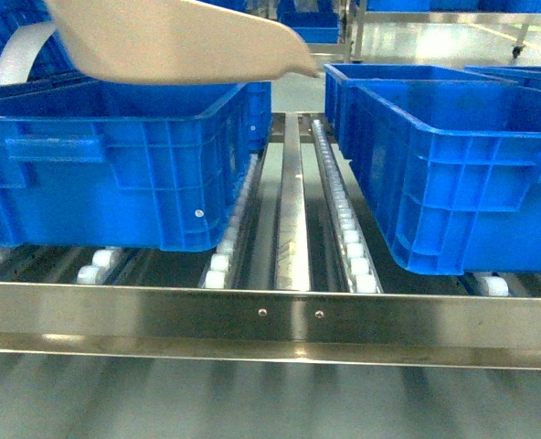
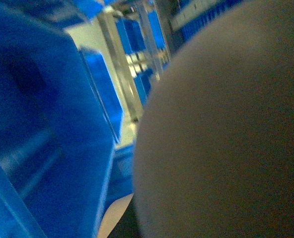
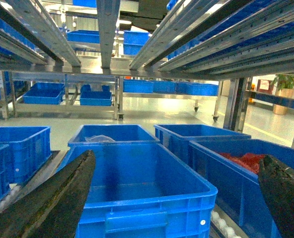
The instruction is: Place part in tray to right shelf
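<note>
The pale beige part point(image 1: 179, 41) hangs in the air at the top left of the head view, above the rim of a big blue crate point(image 1: 115, 174). It fills the right half of the left wrist view as a blurred beige mass point(image 2: 221, 134), hiding the left gripper's fingers. The part shows in two views. The steel right shelf has a flat front rail point(image 1: 270, 315) and rows of white rollers point(image 1: 344, 229). My right gripper point(image 3: 172, 196) is open with nothing between its dark fingers point(image 3: 52, 198), and it looks over an empty blue crate point(image 3: 137, 183).
Two more blue crates point(image 1: 453, 174) stand on the right of the rack. One crate holds red items point(image 3: 246, 161). A roller lane and steel strip point(image 1: 293, 210) run between the crates. Steel rack rails point(image 3: 107, 29) pass overhead, with further crates beyond.
</note>
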